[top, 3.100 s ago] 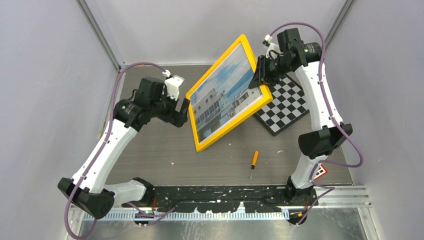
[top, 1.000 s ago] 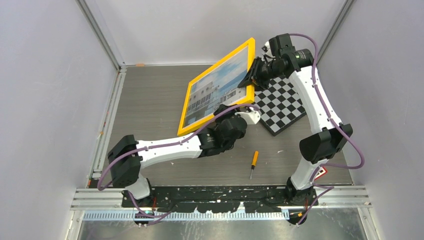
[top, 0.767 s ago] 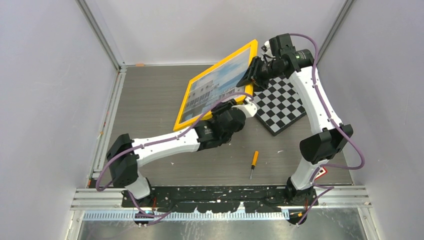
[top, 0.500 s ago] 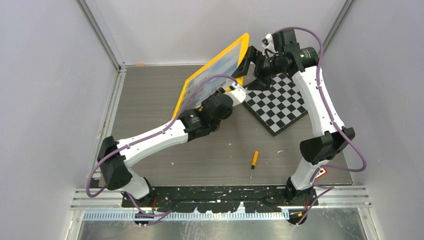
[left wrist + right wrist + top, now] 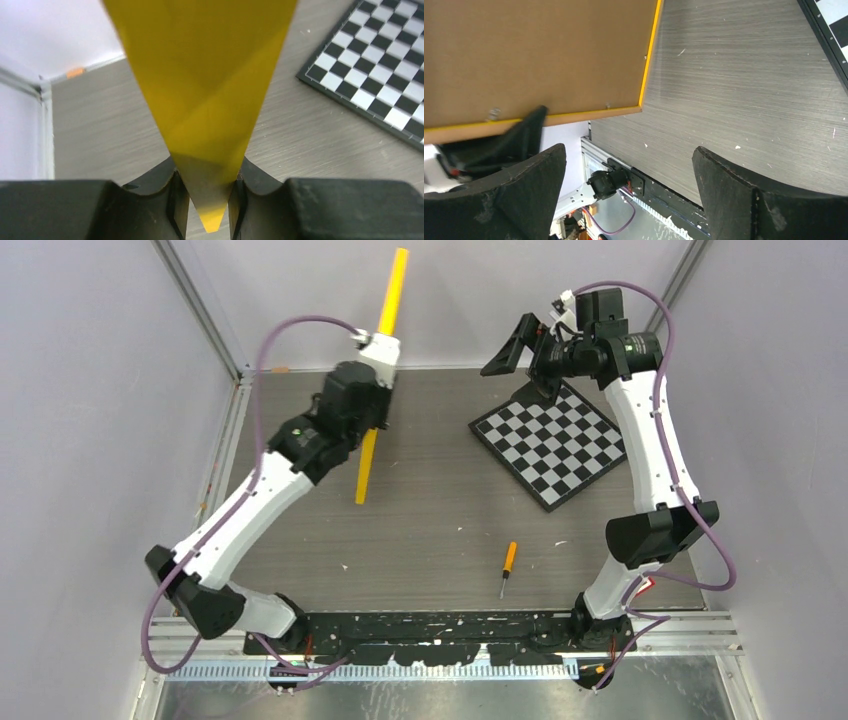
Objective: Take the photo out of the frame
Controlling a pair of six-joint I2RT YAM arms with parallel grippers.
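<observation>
- The left tool (image 5: 209,200) is clamped on the thin yellow edge of the frame (image 5: 393,290), holding it edge-on over the far left part of the surface (image 5: 440,530).
- Whether the frame's lower end touches the surface cannot be told.
- The right tool (image 5: 525,360) gapes wide, gripping nothing, over the far right corner by the checkerboard (image 5: 550,445), apart from the frame.
- Its wrist view shows the frame's brown back (image 5: 534,55); the photo is hidden.
- A screwdriver (image 5: 508,562) lies toward the near edge.
</observation>
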